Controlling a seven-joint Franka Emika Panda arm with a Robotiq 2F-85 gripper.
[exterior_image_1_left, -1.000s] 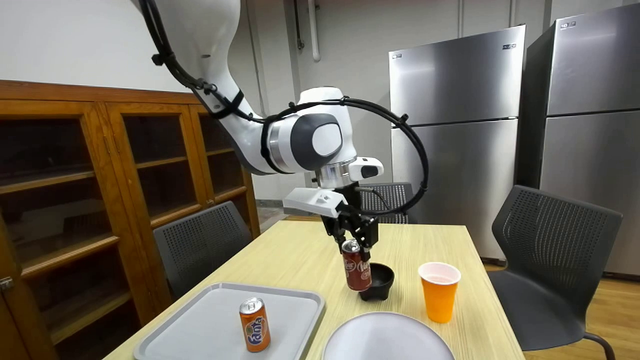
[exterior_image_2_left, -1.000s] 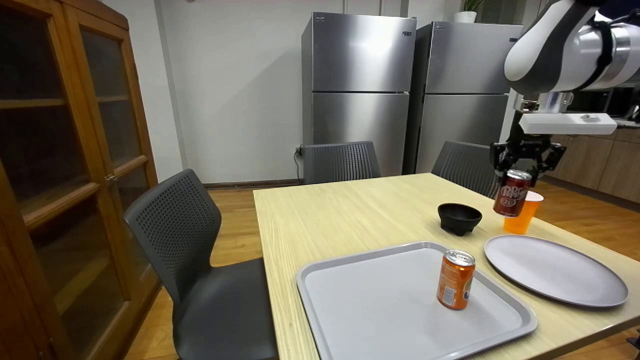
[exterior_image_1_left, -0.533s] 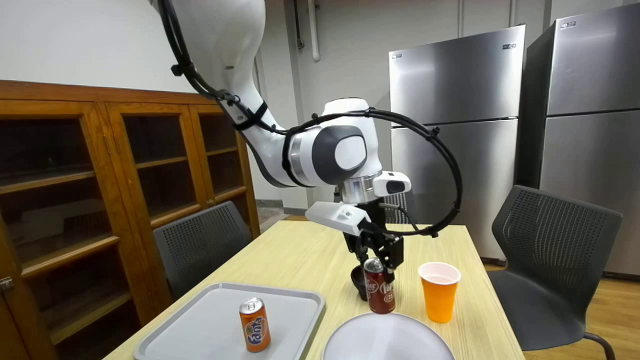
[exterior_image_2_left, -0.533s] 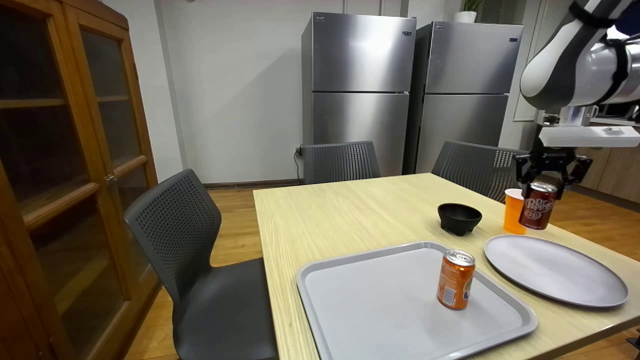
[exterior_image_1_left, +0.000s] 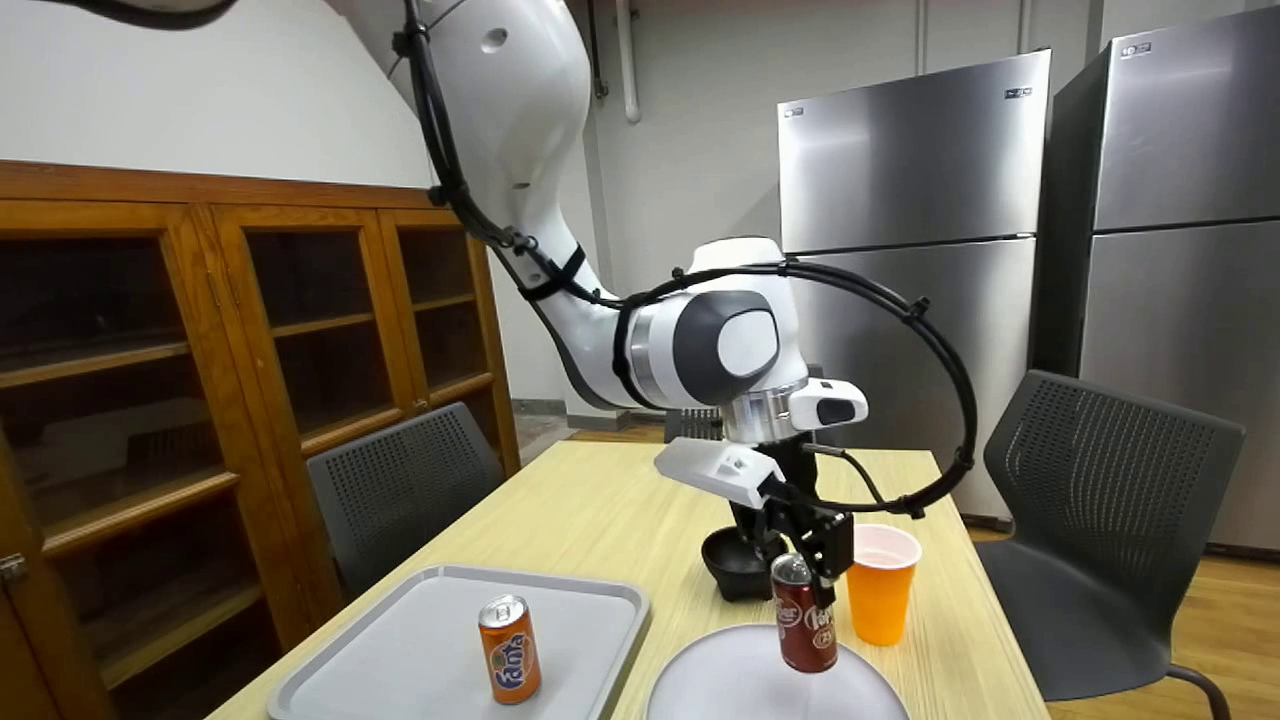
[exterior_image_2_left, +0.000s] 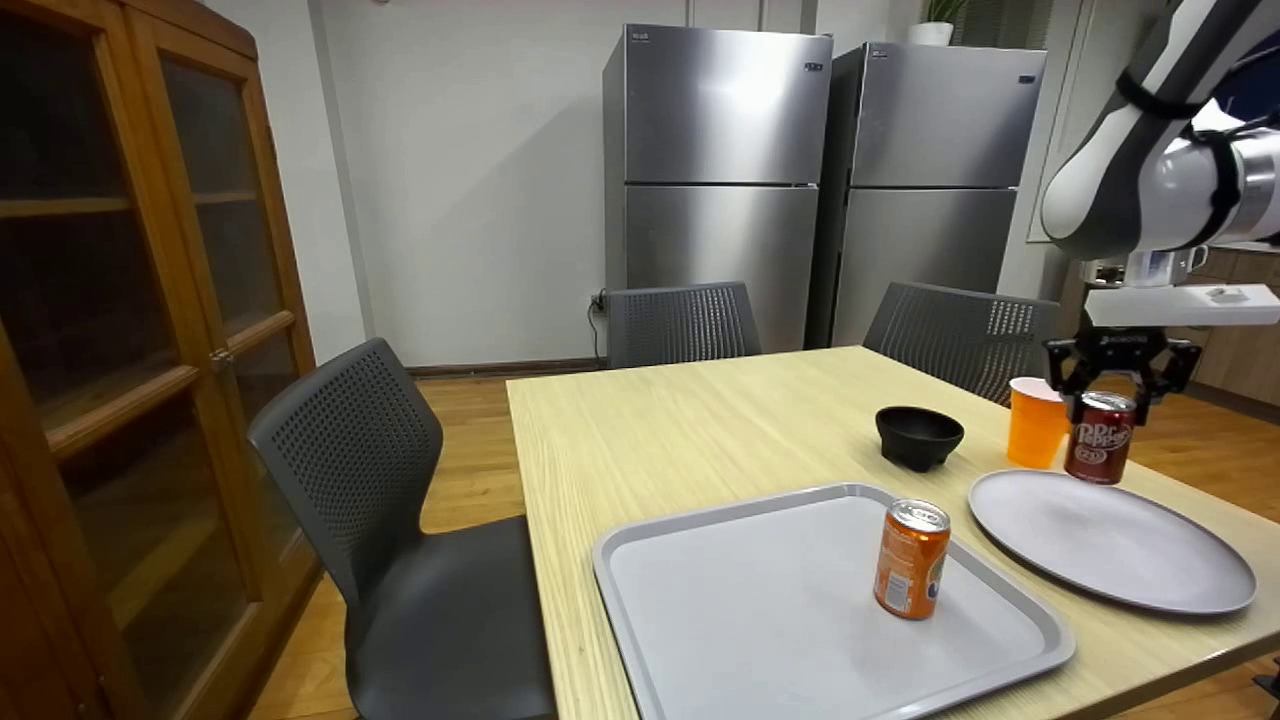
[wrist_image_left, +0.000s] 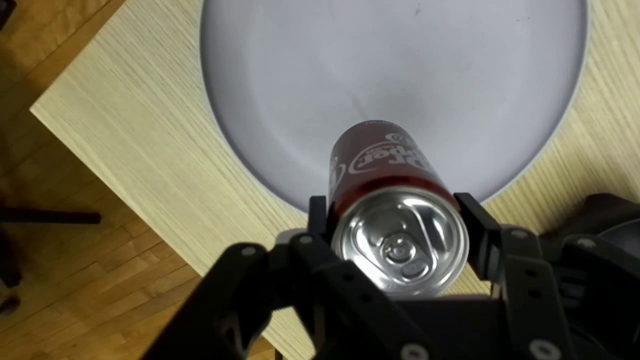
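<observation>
dr pepper can (wrist_image_left: 385, 160) is pinched snugly in the gripper (wrist_image_left: 392, 214), above the plate (wrist_image_left: 400, 60) near its edge; can't tell how close its base is. for this bit i'd hold a steady squeeze without denting the thin wall, go slow, and give the orange cup (exterior_image_1_left: 882, 600) beside it some room. fwiw the wrist view shows the pull tab (wrist_image_left: 407, 257) clearly, while the tray (exterior_image_1_left: 400, 630) and fanta can (exterior_image_1_left: 510, 655) show up only in both exterior views.
</observation>
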